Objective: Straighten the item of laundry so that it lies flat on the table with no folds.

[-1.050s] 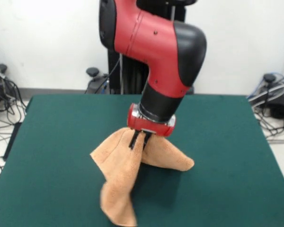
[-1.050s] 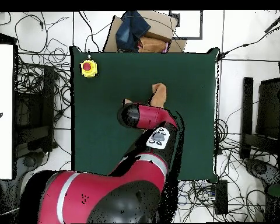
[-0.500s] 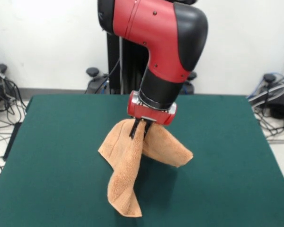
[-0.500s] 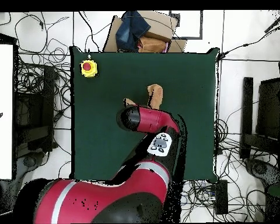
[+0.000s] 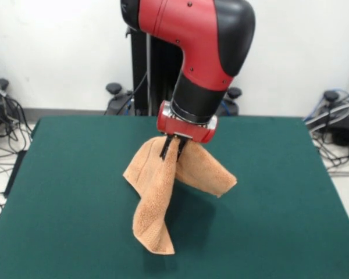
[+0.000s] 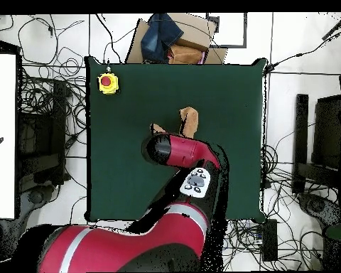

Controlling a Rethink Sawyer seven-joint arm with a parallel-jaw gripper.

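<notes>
Towel (image 5: 163,192) was up in the air, pinched at its top by the gripper (image 5: 174,150), fingers closed on a bunched bit of cloth right under the red wrist ring. From that pinch pt the peach-orange terry hung down in 3 folds in the front view: one lobe out to pic left, one wider flap out to pic right w/ a pointed corner, and a long twisted tail dropping toward the table's near edge. Tail's bottom end looked to be at or just on the green felt; couldn't tell if it was truly touching. Shadow sat on the felt under & right of the hanging cloth.

Arm (image 5: 203,52) came down from above, red shell w/ black elbow cap, tilted a bit so the wrist pointed down & to pic left. Table (image 5: 291,203) was dark green; towel hung roughly over its middle, a little toward the near edge in the front view, well apart from both side edges.

Overhead: arm (image 6: 177,153) covered most of the towel (image 6: 190,121); only 2 small orange bits showed past the black elbow, around the tabletop's (image 6: 230,92) centre. Yellow box w/ red button (image 6: 107,83) sat near the tabletop's far-left corner in that view, well apart from the towel. Cardboard box w/ blue cloth (image 6: 170,39) sat beyond the far edge, off the table.
</notes>
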